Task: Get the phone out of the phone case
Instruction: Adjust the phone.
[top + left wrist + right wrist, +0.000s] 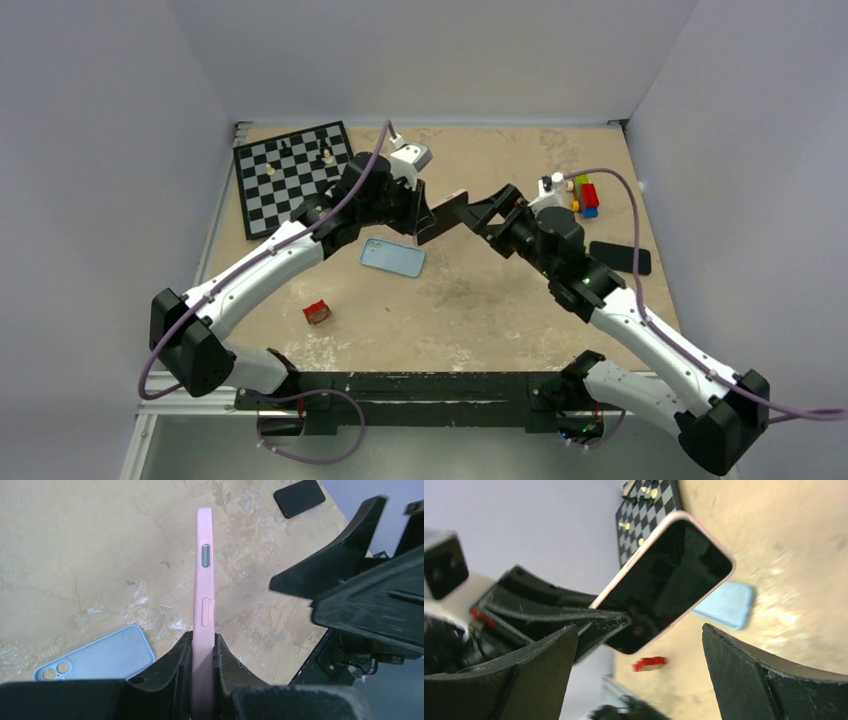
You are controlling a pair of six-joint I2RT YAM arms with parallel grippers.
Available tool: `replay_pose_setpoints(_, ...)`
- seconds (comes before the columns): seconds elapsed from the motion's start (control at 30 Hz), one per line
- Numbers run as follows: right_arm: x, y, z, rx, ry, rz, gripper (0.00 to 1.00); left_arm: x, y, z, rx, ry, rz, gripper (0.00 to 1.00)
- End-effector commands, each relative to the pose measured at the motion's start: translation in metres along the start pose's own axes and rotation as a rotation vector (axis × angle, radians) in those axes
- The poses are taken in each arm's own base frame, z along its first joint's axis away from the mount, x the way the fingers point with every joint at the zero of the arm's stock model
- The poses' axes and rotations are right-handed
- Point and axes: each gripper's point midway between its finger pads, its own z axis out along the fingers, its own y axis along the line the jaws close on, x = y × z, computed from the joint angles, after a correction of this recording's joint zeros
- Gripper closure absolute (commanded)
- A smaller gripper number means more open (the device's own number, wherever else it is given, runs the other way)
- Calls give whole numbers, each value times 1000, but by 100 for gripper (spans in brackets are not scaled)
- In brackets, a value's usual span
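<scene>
Pink silicone phone case held in mid-air, dark-screened phone seated inside
Left fingers clamp one end of it; right fingers spread wide, gripping nothing

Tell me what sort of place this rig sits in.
Probably a robot test cell, not a home or shop: plain walls box in a scuffed table, and the props are a mismatch, a chessboard, toy bricks and a blue case.

My left gripper blocks 1 end of the phone; the other is free before my gaping right gripper.
</scene>
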Motion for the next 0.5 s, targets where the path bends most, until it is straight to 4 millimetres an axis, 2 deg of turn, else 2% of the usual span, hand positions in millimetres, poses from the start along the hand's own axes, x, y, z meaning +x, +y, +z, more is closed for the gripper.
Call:
replay_pose_setpoints(0.0, -15, -12, -29, -19, 25, -661, 2, -30, -30, -18, 144, -82, 91, 100)
replay_pose_setpoints(0.03, -20, -24, -34, 43, 59, -762, 2, -28, -36, -18, 184, -66, 111, 100)
replay_pose_setpoints(0.1, -38, -37, -42, 116, 91, -930, 2, -24, -50, -18, 274, -41, 151, 100)
replay_pose_setpoints(0.13, -42, -38, -45, 110, 123, -970, 2, -23, -55, -18, 310, -32, 169, 100)
replay_pose_setpoints(0.2, -47, -27, -51, 53, 154, -1031, 3, -20, -64, -20, 382, -22, 204, 100)
replay_pose_setpoints(0.27, -34, -13, -55, -58, 225, -1098, 2, -15, -74, -22, 456, -11, 245, 100)
replay_pose_setpoints(0.47, 19, -2, -64, -341, 513, -1128, 3, -4, -89, -33, 592, 0, 328, 100)
